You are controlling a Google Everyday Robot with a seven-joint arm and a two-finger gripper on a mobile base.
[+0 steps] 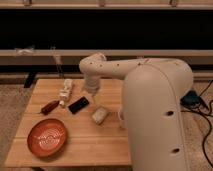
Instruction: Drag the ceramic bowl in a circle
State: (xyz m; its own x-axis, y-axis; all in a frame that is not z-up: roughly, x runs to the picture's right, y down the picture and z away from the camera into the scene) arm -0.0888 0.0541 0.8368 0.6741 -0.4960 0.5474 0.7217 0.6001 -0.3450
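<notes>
The ceramic bowl (47, 137) is wide, shallow and glossy orange-red with pale rings inside. It sits on the wooden table (90, 145) near the front left corner. My gripper (93, 96) hangs from the white arm (107, 67) over the middle of the table, behind and to the right of the bowl and well apart from it. It is well above a black flat object (78, 105) and a pale lump (99, 115).
A white packet (65, 91) and a dark red item (49, 107) lie at the table's left back. My white body (155, 115) covers the table's right side. Cables (202, 107) lie on the floor at right. A dark wall and shelf stand behind.
</notes>
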